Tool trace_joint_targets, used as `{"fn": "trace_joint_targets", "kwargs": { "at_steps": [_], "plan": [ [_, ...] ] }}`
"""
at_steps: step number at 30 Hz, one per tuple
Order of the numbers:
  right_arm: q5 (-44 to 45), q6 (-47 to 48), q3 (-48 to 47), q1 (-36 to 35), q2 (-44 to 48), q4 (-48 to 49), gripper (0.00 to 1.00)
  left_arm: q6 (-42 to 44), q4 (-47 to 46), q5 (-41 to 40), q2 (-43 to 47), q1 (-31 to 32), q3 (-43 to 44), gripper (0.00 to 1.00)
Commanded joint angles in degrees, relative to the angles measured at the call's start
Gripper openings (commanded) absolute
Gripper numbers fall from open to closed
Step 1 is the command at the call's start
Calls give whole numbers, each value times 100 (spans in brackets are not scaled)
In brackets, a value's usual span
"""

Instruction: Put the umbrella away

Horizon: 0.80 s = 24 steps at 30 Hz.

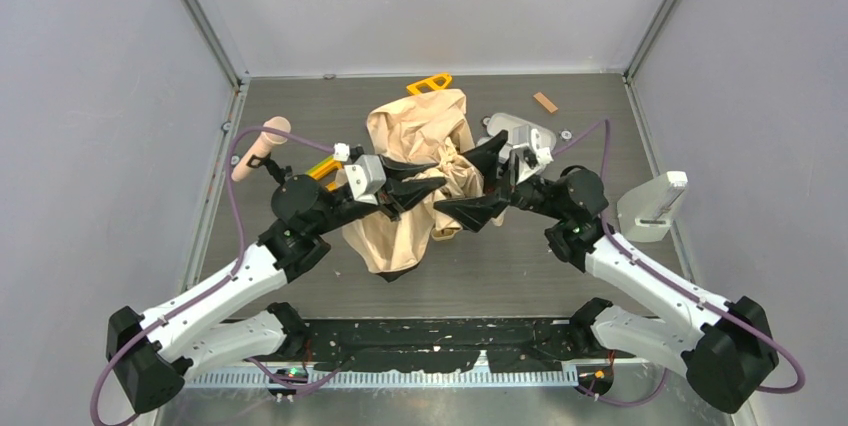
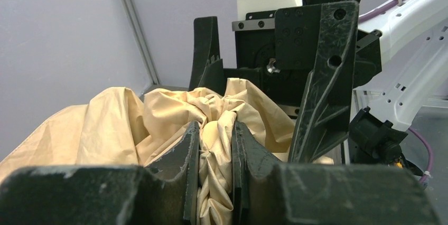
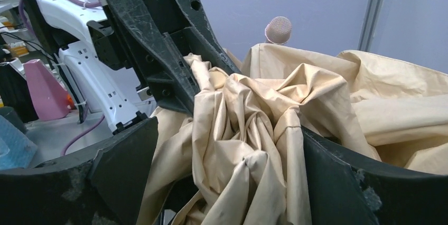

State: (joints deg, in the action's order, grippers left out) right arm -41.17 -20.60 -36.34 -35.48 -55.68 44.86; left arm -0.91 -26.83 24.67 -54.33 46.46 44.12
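Note:
The umbrella (image 1: 415, 126) hangs crumpled above the middle of the table, its pale beige canopy loose and bunched; the shaft is hidden. My left gripper (image 1: 428, 186) reaches in from the left and is shut on a twisted fold of the canopy (image 2: 215, 146), the cloth pinched between both pads. My right gripper (image 1: 482, 184) faces it from the right and stands wide open around another bunch of umbrella fabric (image 3: 248, 130). The cloth reaches both its fingers. The two grippers nearly touch.
A pink-headed microphone (image 1: 256, 150) stands at the left wall and peeks over the fabric (image 3: 278, 29). A lavender-grey case (image 1: 522, 132) lies behind my right gripper. A yellow frame (image 1: 429, 83) and a small brown block (image 1: 545, 102) sit at the back. A white device (image 1: 655, 206) stands at right.

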Motion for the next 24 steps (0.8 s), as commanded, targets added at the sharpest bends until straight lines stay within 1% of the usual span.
{"fn": "trace_joint_targets", "kwargs": {
  "at_steps": [1, 3, 7, 9, 15, 19, 21, 22, 23, 24],
  "plan": [
    [172, 501, -350, -274, -417, -255, 95, -81, 470, -118, -210, -66, -186, 0],
    [125, 774, -413, -280, -534, -549, 95, -133, 481, -107, -164, -66, -178, 0],
    [25, 1487, -641, -291, -788, -1517, 95, -373, 513, 69, -136, -59, -141, 0],
    [106, 1836, -766, -292, -980, -1756, 96, -535, 455, 188, -126, -22, -141, 0],
    [384, 2307, -969, -401, -1483, -1696, 99, -804, 427, 214, -141, 212, -105, 0],
    [545, 2344, -1130, -560, -1748, -1563, 99, -1014, 229, 204, -220, 357, -191, 0],
    [662, 2213, -1057, -580, -1810, -1279, 91, -1059, 159, 179, -247, 404, -242, 0],
    [801, 2163, -1010, -581, -1808, -1080, 82, -1084, 133, 161, -241, 415, -281, 0],
    [877, 2088, -880, -582, -1765, -977, 76, -1113, 120, 136, -227, 417, -313, 0],
    [1013, 2074, -745, -578, -1724, -840, 65, -1128, 129, 85, -167, 417, -340, 0]
  ]
}}
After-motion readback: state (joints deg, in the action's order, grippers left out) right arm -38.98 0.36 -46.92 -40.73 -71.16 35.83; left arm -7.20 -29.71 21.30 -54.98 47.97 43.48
